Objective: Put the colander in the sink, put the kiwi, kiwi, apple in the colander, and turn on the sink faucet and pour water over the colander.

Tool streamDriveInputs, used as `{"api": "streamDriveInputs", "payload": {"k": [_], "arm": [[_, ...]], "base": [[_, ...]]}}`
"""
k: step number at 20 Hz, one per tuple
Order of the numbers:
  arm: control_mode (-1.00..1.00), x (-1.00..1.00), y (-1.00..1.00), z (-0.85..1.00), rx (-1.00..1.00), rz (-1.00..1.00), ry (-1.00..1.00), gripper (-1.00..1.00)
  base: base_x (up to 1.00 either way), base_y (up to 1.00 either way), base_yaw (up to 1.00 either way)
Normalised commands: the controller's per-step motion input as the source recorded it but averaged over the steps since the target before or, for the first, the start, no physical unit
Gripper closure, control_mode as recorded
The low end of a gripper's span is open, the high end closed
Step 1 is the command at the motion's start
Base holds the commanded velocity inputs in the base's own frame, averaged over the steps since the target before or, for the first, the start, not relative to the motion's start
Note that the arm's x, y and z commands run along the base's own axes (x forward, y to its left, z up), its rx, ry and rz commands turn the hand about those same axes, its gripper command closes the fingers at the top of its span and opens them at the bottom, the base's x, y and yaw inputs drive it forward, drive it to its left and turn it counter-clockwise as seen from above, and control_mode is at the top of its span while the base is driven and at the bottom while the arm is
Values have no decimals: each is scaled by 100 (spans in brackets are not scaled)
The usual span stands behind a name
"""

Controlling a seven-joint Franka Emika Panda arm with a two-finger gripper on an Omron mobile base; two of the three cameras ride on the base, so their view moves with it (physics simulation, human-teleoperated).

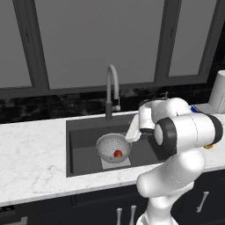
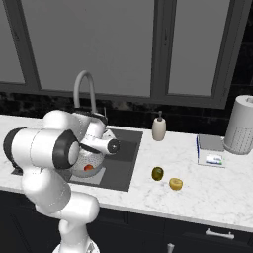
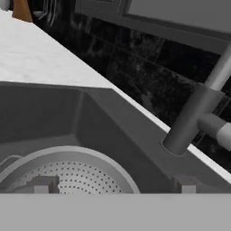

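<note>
From my seat I had the arm's white elbow closest to the base cameras, bent over the front edge of the tabletop. Beyond it the hand hung over the sink, its two finger tips set wide apart with nothing between them. Just under the hand sat the colander, resting on the lighter plate at the bottom of the basin, and the apple lay inside it. In the hand view the colander's rim and holed wall filled the lower left, with the dark sink wall rising behind.

To the right of the sink, the two kiwis lay on the marble, well apart from the colander: the green kiwi and the yellower kiwi just beside it. Farther back stood the faucet at the rear rim of the sink, and the soap dispenser at the sink's right rear corner. Behind everything were the dark backsplash and the window.
</note>
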Motion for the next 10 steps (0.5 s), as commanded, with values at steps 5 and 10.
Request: {"api": "streamDriveInputs", "payload": {"k": [5,10], "arm": [[-100,0,-52,90,11,2,-2,-100],[-100,-6,-70,50,-15,9,-2,-100]], "base": [[0,0,0],[0,0,0]]}}
